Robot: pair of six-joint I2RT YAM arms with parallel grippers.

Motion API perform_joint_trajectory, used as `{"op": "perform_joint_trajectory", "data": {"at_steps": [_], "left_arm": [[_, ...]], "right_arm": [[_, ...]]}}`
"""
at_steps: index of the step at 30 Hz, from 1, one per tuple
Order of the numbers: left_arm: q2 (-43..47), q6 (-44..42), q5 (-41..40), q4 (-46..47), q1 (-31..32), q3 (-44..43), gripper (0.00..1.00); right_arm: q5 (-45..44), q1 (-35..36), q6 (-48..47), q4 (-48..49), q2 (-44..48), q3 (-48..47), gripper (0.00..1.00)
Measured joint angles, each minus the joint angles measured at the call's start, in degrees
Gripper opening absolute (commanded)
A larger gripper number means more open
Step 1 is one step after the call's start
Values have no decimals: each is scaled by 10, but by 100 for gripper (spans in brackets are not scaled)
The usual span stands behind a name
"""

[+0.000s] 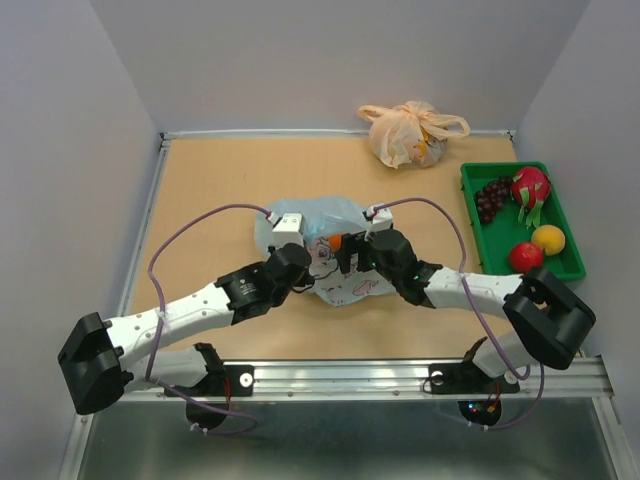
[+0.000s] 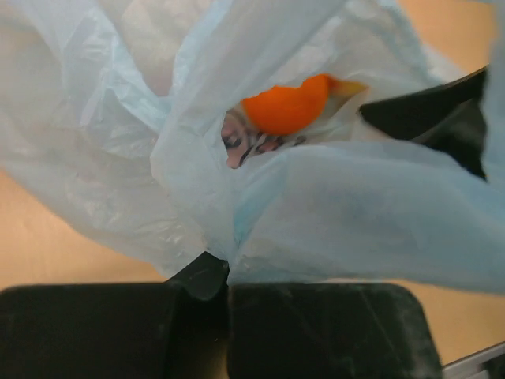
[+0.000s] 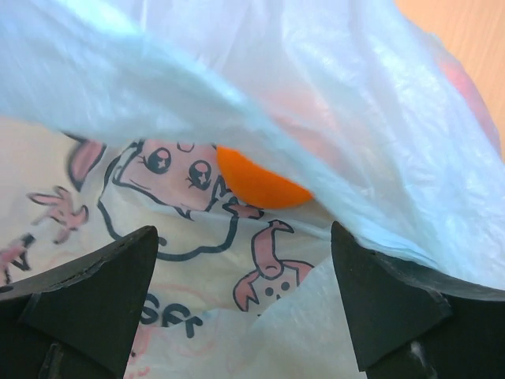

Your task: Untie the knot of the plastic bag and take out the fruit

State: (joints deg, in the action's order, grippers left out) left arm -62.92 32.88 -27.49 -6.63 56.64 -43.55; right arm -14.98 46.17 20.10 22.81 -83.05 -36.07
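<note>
Top external view says this one's maybe two thirds done, going by how things lie: the green tray (image 1: 470,222) on the right of the table (image 1: 210,180) already holds a grape bunch (image 1: 491,197), a dragon fruit (image 1: 530,187), a yellow fruit (image 1: 548,239) and a red fruit (image 1: 526,257). The plastic bag (image 1: 330,213) sits mid-table between both arms. I can't spot the knot anywhere; the mouth gapes, so I'd say the tie is undone. What's left, as far as I can tell, is at least one orange fruit (image 2: 288,103) sitting inside the mouth, smooth, round and matte. The left end effector (image 2: 227,288) is clamped tight on a fold of the bag's rim, holding it up. The right end effector (image 3: 243,237) is spread wide with nothing in it, hanging just over the opening with the orange between its fingers' line of sight. The bag is thin, crinkly, see-through pale blue film with a pink cartoon print, so it'll sag and cling. The peach-orange bag (image 1: 410,135) at the back is knotted and off by itself.
</note>
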Motion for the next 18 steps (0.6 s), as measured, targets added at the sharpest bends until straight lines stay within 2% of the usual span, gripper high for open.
{"op": "perform_joint_trajectory", "data": {"at_steps": [6,11,18], "left_arm": [[54,70,-23,-38,0,73,0],[103,83,-45,-30,0,76,0],[92,79,-68,-21,0,70,0]], "right_arm": [[3,0,-15,14,-5,-2,95],[6,0,-39,16,-47,-31,95],[-9,0,-59,34,-108,-92,99]]}}
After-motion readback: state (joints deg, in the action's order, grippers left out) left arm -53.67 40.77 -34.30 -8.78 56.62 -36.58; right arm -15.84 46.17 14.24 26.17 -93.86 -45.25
